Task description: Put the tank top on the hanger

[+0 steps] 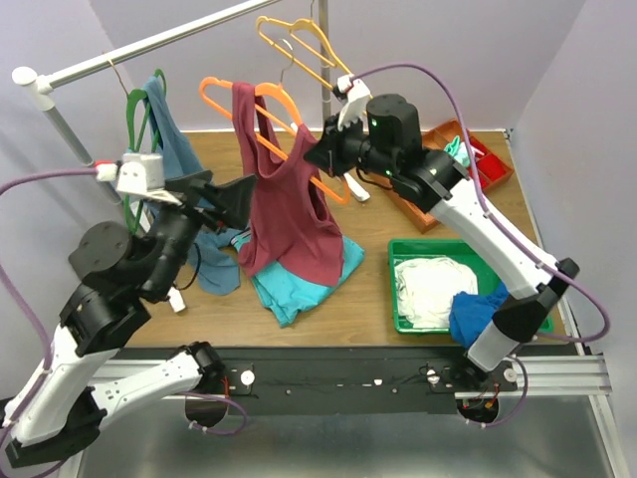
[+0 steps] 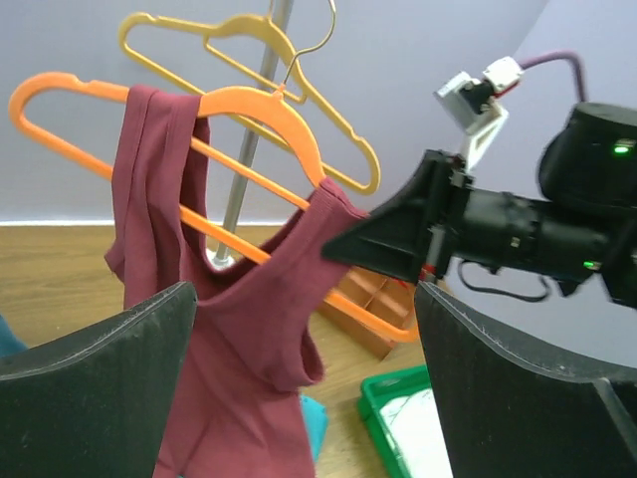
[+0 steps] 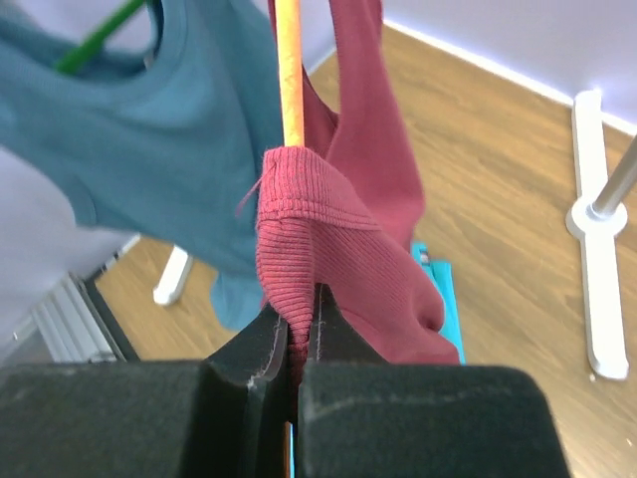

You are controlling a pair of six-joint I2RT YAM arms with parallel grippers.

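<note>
The maroon tank top (image 1: 289,209) hangs from the orange hanger (image 1: 274,100), which is off the rail. One strap lies over the hanger's left arm. My right gripper (image 1: 323,157) is shut on the other strap at the hanger's right arm. In the right wrist view the gripper (image 3: 304,319) pinches the ribbed strap edge (image 3: 318,239) just below the orange bar (image 3: 289,70). My left gripper (image 1: 234,199) is open and empty beside the top's left edge. In the left wrist view its fingers (image 2: 100,368) frame the top (image 2: 239,339) and the hanger (image 2: 254,105).
A yellow hanger (image 1: 299,45) and a green hanger with a blue-grey tank top (image 1: 164,119) hang on the rail (image 1: 149,45). A turquoise garment (image 1: 299,289) lies under the top. A green tray (image 1: 398,299) with white cloth, a blue cloth (image 1: 478,314) and an orange bin (image 1: 478,164) stand right.
</note>
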